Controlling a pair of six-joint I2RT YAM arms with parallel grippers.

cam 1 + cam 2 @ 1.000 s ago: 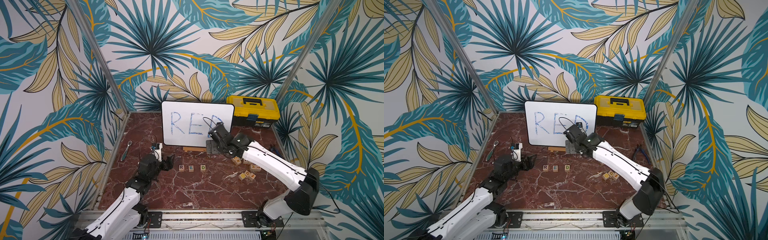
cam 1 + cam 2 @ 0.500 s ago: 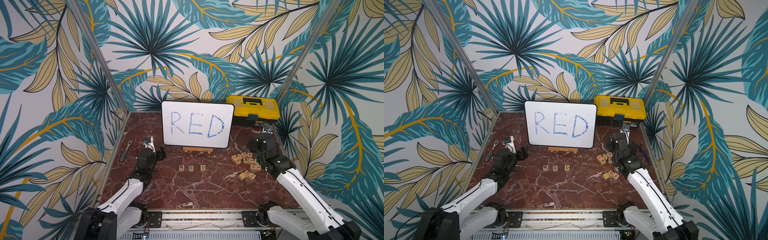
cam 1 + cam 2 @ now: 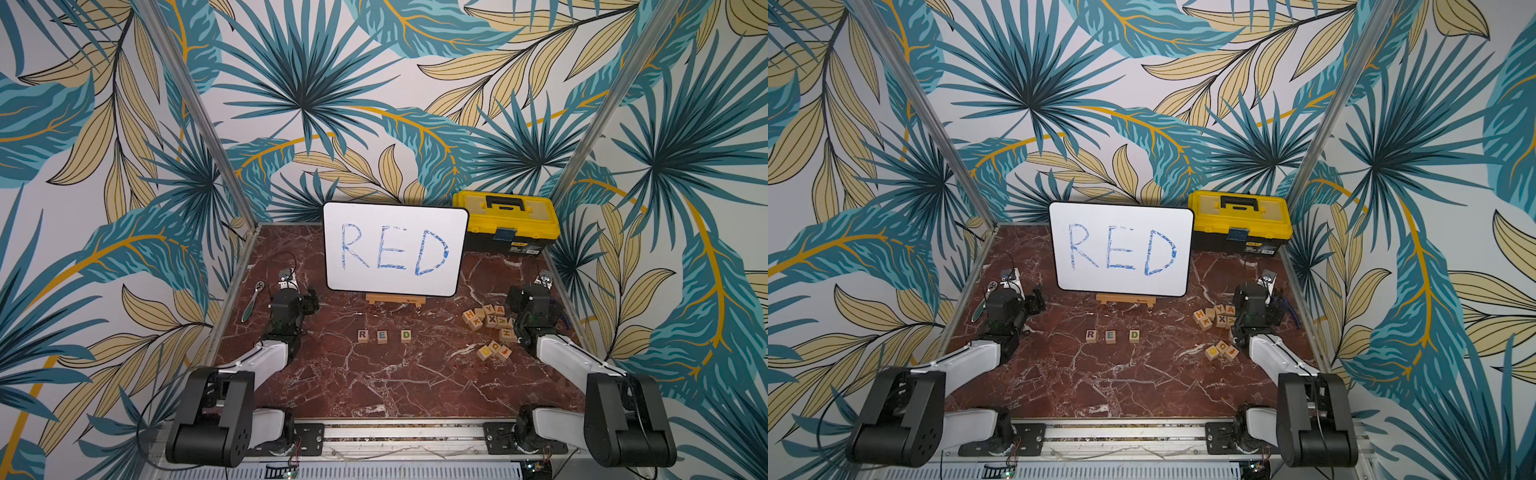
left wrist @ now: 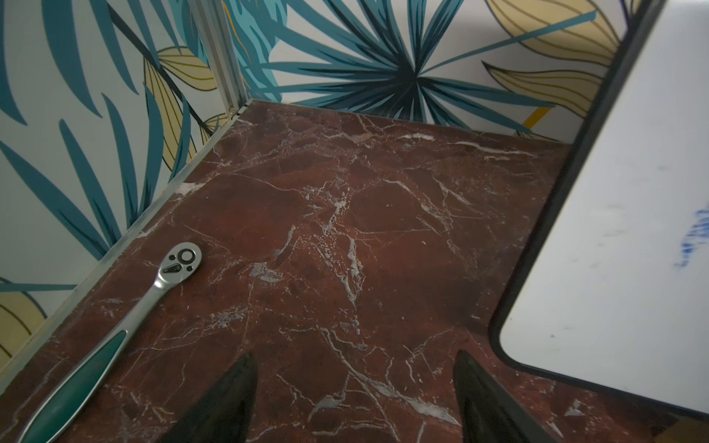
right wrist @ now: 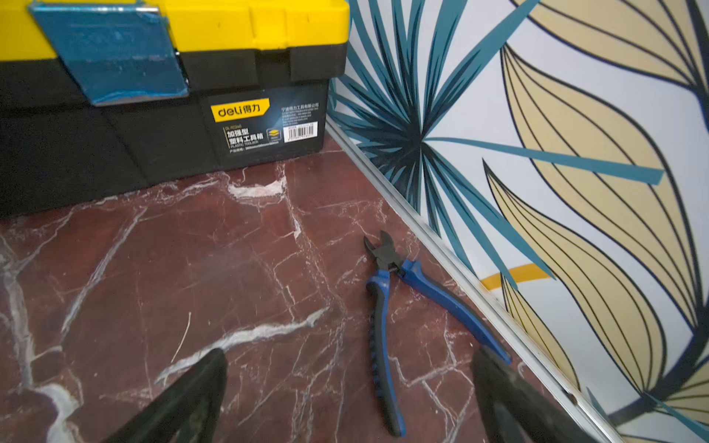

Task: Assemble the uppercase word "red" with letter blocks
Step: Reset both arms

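Your letter blocks (image 3: pixel 382 336) sit R, E, D on the surface (image 3: pixel 374 386), copying the whiteboard (image 3: pixel 395 249). The left end effector (image 4: pixel 355 354) and right end effector (image 5: pixel 349 351) are spread, empty, aside to avoid nudges.

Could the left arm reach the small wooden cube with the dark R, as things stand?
Probably yes: only bare red marble tabletop lies between the left end effector and the small wooden R cube.

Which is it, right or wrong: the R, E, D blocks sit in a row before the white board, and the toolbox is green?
Wrong: the toolbox is yellow and black, not green, as both top views show. The R, E, D blocks and white board are as you say.
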